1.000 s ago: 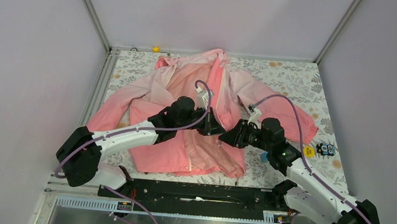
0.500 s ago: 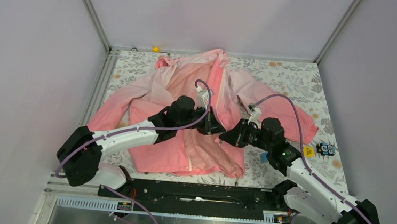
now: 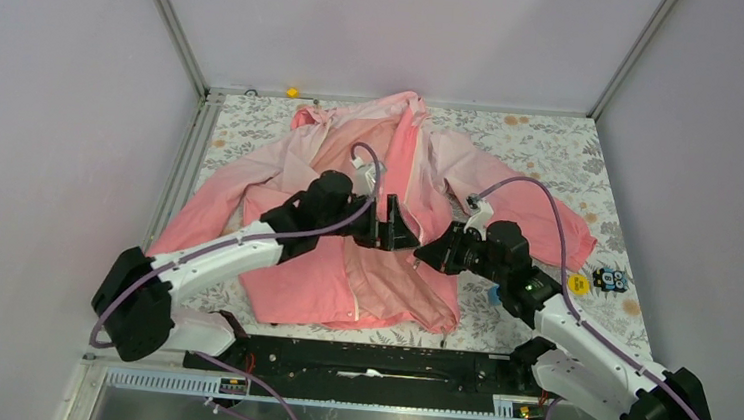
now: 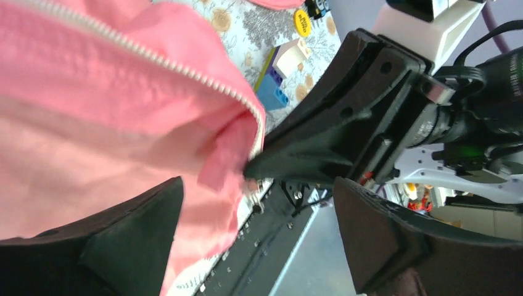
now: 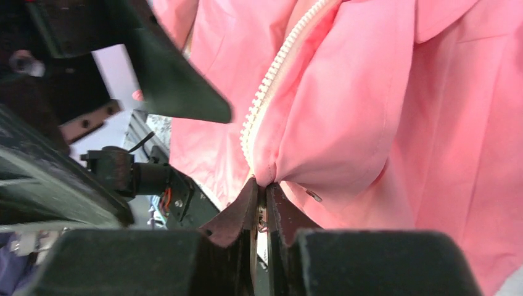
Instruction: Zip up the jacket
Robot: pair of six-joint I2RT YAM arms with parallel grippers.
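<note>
The jacket [image 3: 297,289] lies spread on the floral table cover [image 3: 554,144], front open, collar toward the far edge. The left gripper [image 3: 398,230] sits over the front opening, fingers apart. The right gripper [image 3: 420,257] meets the jacket's front edge just beside it.

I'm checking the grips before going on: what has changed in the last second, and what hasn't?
The left gripper opened wide, apparently releasing the jacket, and its arm swung slightly to the left. The right gripper shifted a little and is now shut on the fabric at the end of the zipper. The jacket lies spread as before, still open at the front.
</note>
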